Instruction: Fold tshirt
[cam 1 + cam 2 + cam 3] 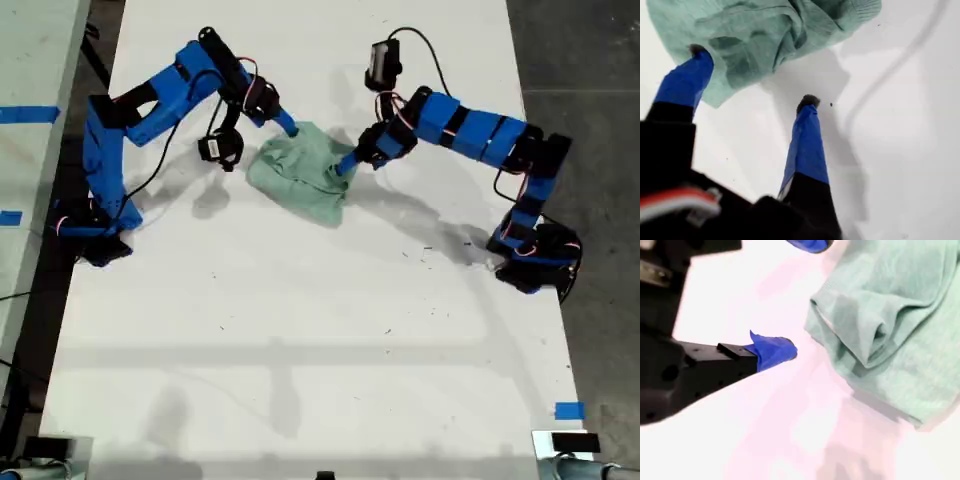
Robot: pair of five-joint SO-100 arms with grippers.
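Exterior view: folded mint-green cloth tshirt (305, 172) sits near the white table's (300, 330) far edge. My first gripper (752, 75) and second gripper (807, 295) are both spread, holding nothing. Guessing we're done folding; next the arms draw back.

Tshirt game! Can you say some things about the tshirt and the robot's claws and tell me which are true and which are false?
1. The tshirt is pale mint green. True.
2. The tshirt lies flat and spread out. False: it is folded up in a compact packet.
3. My first gripper is open. True: one fingertip is at the cloth's edge, the other over bare table.
4. My second gripper is shut on the tshirt. False: it is open, with the cloth beside it.
5. The table is white. True.
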